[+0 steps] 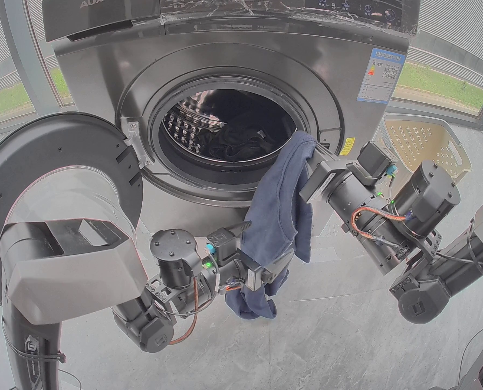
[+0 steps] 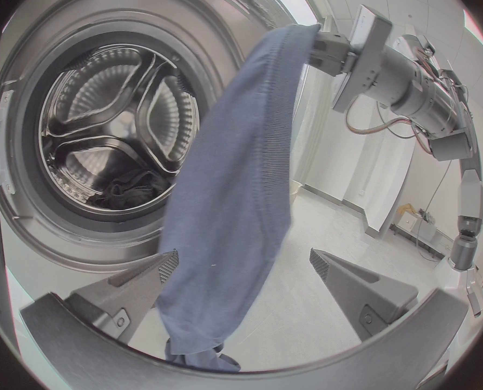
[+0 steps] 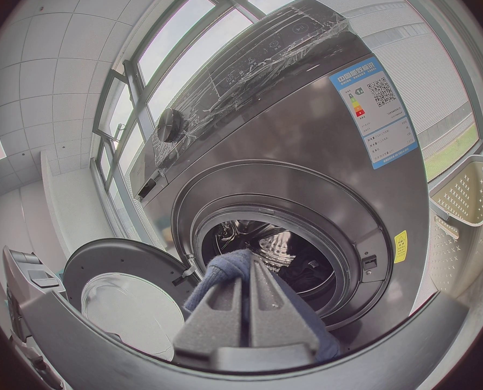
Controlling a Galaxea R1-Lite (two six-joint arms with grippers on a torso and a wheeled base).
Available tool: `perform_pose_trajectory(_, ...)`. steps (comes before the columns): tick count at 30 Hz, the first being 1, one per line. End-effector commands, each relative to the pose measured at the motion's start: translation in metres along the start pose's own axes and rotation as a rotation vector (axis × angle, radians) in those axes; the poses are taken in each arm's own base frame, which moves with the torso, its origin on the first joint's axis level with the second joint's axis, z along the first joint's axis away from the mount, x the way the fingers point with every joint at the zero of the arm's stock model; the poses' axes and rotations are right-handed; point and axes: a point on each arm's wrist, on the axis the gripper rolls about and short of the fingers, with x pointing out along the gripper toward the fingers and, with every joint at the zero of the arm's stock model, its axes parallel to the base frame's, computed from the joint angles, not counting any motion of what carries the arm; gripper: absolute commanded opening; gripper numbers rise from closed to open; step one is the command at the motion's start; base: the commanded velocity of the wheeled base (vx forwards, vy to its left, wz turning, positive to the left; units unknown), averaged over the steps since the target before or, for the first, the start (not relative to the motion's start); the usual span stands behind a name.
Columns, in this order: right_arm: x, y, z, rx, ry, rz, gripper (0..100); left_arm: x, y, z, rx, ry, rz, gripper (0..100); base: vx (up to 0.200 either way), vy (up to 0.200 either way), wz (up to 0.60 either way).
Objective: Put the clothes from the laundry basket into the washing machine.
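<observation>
A blue garment (image 1: 276,212) hangs in front of the washing machine (image 1: 225,44), below the right rim of its open drum. My right gripper (image 1: 313,150) is shut on the garment's top edge, level with the drum opening. The cloth (image 2: 236,180) drapes down between the spread fingers of my open left gripper (image 2: 241,255), which sits low by the garment's lower part (image 1: 280,262). In the right wrist view the shut fingers (image 3: 268,304) pinch blue cloth (image 3: 225,266). Dark clothes (image 1: 241,136) lie inside the drum. The beige laundry basket (image 1: 425,142) stands right of the machine.
The round machine door (image 1: 57,169) is swung open to the left, close to my left arm. Grey floor (image 1: 333,331) stretches in front of the machine. Windows run behind the machine.
</observation>
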Motion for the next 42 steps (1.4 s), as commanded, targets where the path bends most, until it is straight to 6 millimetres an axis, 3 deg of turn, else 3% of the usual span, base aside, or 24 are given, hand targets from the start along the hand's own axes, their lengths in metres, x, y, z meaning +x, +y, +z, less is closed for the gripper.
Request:
perform_pose_trajectory(1,0.000,0.000,0.000,0.000,0.000,0.000,0,0.005,-0.016,-0.003,-0.003,0.005,-0.043,100,0.000,0.000,0.00)
perform_pose_trajectory(11,0.000,0.001,0.001,0.001,-0.002,0.002,0,0.035,-0.011,-0.029,0.010,-0.005,-0.001,100,0.000,0.000,0.00)
perform_pose_trajectory(22,0.000,0.001,0.000,0.001,0.000,0.003,0,0.047,0.001,-0.032,0.015,-0.028,0.074,100,0.000,0.000,0.00)
perform_pose_trajectory(23,0.000,0.001,0.000,0.001,0.000,0.003,0,0.047,0.001,-0.032,0.016,-0.027,0.080,0,0.000,0.000,0.00)
perform_pose_trajectory(36,-0.001,0.001,-0.001,0.002,0.004,0.002,0,0.042,0.005,-0.022,0.015,-0.052,0.090,0,0.000,0.000,0.00)
perform_pose_trajectory(42,0.000,-0.002,-0.002,-0.002,0.005,-0.005,0,0.015,-0.001,0.000,0.013,-0.034,0.070,0,0.000,0.000,0.00)
